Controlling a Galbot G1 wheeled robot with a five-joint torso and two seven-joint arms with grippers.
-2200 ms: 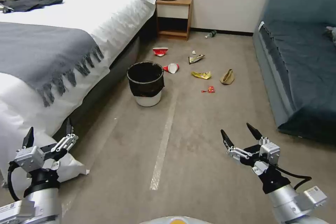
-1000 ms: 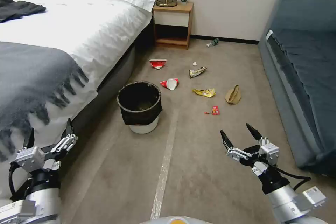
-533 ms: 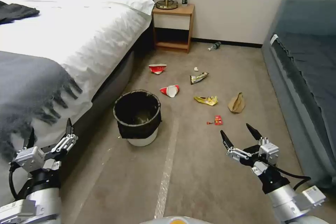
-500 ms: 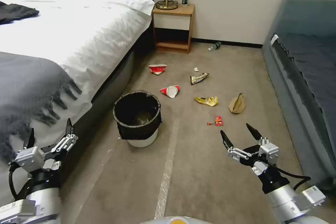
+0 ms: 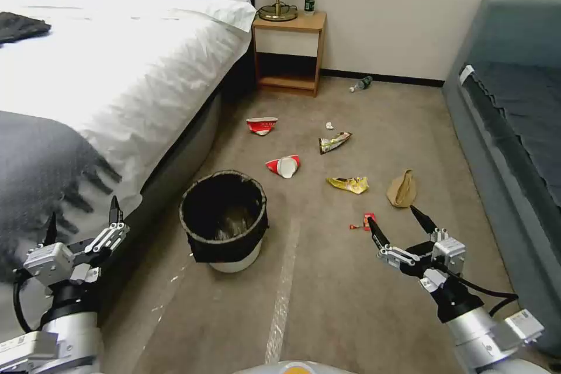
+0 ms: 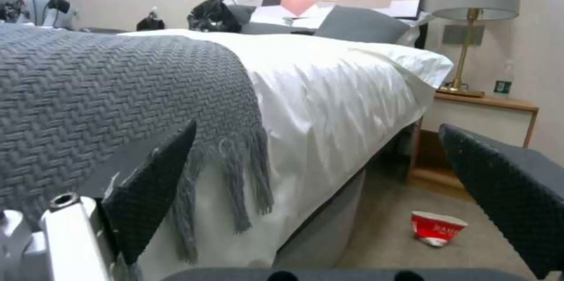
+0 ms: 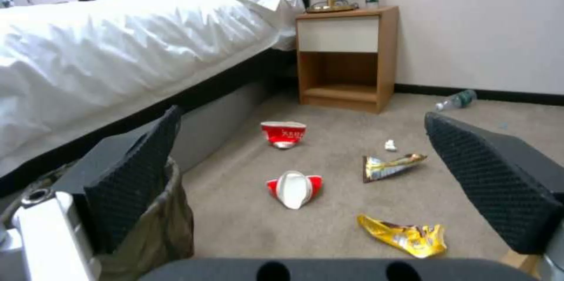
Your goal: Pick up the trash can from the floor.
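Beige carpet floor (image 5: 350, 280) lies between a bed (image 5: 105, 70) and a sofa (image 5: 514, 128). On it the trash can (image 5: 224, 221) stands upright, close beside the bed and apart from both arms, but I judge the robot is near enough to reach it. The left gripper (image 5: 82, 228) and the right gripper (image 5: 397, 227) hang wide open and hold nothing, probably ready for grasping the rim.

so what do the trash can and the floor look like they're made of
The trash can looks like smooth white plastic, going by its glossy lower wall; a thin black bag, wrinkled and faintly shiny, folds over its rim. The floor looks like short-pile beige-grey carpet: matte and finely textured, with a pale worn tape line.
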